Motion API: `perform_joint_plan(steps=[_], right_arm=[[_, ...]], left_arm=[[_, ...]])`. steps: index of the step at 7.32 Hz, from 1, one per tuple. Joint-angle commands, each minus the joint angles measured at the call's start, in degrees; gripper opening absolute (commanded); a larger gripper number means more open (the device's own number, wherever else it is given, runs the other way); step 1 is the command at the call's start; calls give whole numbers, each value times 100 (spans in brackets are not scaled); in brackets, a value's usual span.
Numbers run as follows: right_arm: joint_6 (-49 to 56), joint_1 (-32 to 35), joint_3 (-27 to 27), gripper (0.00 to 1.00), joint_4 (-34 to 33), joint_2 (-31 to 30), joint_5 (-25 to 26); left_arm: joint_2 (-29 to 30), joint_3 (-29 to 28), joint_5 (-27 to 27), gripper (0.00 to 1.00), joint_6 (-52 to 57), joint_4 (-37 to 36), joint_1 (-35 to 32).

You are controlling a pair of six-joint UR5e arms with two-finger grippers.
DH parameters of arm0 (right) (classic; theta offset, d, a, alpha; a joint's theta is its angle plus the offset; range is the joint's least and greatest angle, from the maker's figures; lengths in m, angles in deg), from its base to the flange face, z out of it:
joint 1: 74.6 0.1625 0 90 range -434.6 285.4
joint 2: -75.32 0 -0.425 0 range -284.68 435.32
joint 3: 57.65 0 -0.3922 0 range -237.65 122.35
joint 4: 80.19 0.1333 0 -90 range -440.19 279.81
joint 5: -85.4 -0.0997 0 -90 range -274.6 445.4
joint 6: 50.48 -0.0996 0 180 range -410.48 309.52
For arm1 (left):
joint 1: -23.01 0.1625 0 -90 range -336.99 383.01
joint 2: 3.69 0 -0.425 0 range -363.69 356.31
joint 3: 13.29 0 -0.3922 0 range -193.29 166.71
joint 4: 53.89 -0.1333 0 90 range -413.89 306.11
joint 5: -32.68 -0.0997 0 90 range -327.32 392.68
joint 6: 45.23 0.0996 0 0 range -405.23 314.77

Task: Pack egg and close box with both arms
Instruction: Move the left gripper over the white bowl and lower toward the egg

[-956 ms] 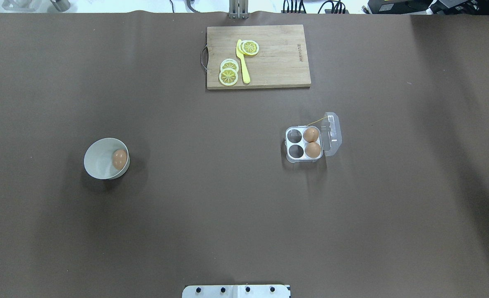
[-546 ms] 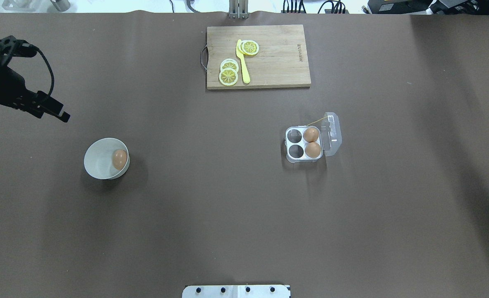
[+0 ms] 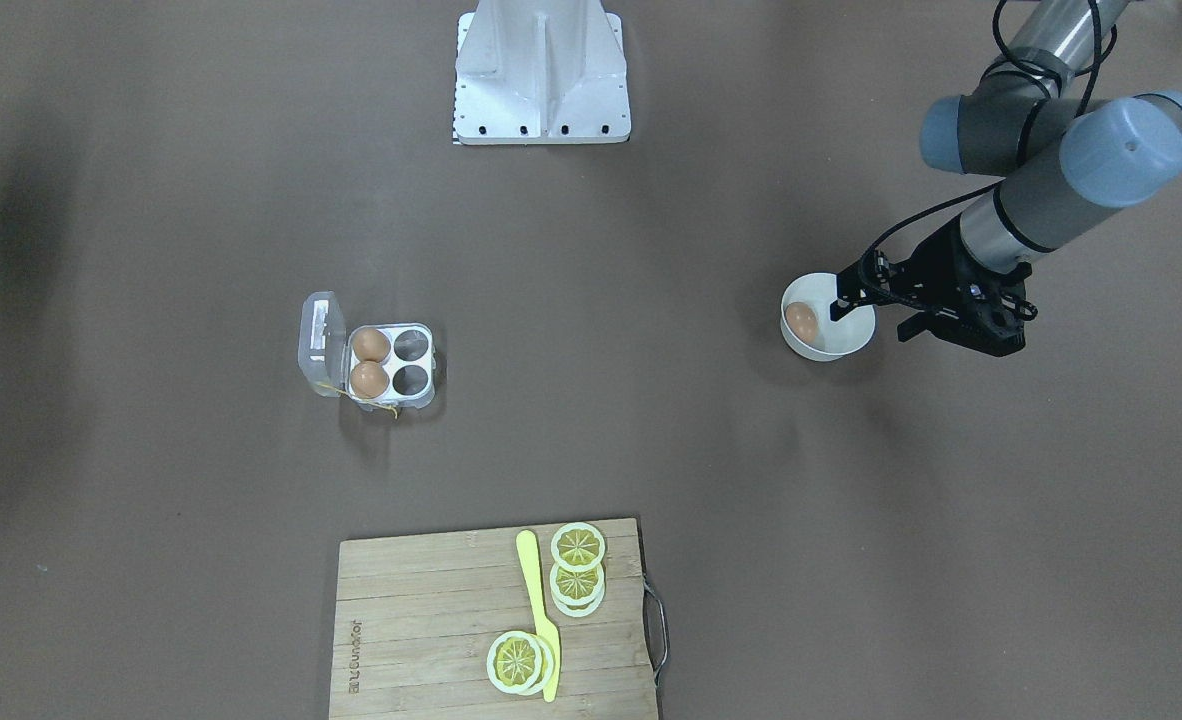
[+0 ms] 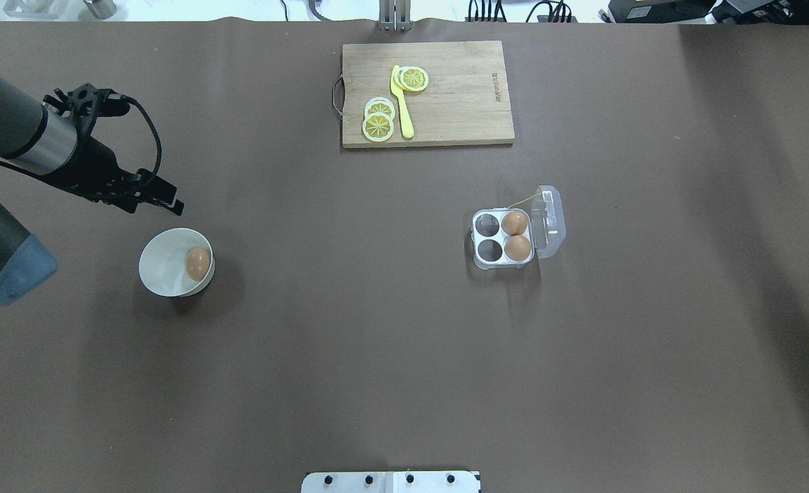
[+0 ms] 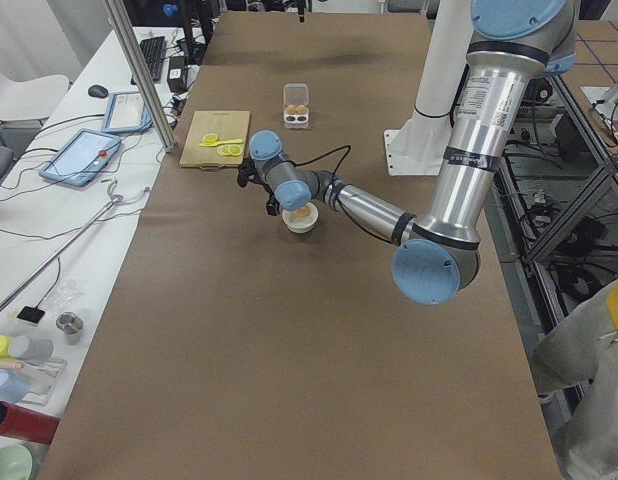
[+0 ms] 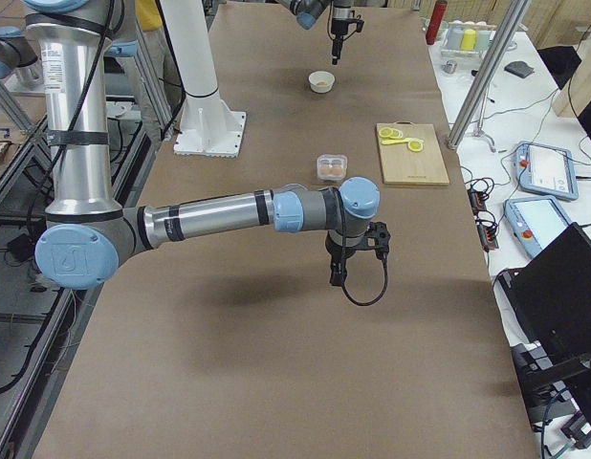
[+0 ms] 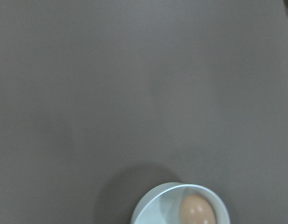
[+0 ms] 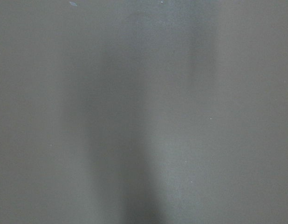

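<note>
Failing to read left jaws or right jaws as spread or pressed together: cannot tell. Catching right arm (image 6: 219,212) only from the side. Spotting egg (image 4: 198,263) lying in bowl (image 4: 161,263), left arm (image 4: 31,133) hanging just beside its rim. Seeing box (image 4: 477,237) standing open well apart, two more eggs (image 4: 514,223) filling hinge-side cells. Sitting well off counter (image 4: 377,342) edges, both.

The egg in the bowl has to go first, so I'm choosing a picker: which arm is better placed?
Left. The left gripper hovers just beside the bowl holding the egg; the right gripper hangs far down the table, past the box.
</note>
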Motion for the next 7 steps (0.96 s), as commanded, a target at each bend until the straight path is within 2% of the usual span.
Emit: perform_joint_plan(steps=[1, 3, 7], right_arm=[[0, 0, -3, 100, 0, -12, -6], [0, 0, -46, 100, 9, -12, -6], [18, 0, -91, 100, 9, -3, 3]], left_arm=[[-54, 30, -431, 97, -277, 35, 229], [-282, 39, -862, 97, -540, 44, 554], [-565, 126, -873, 93, -848, 588, 888]])
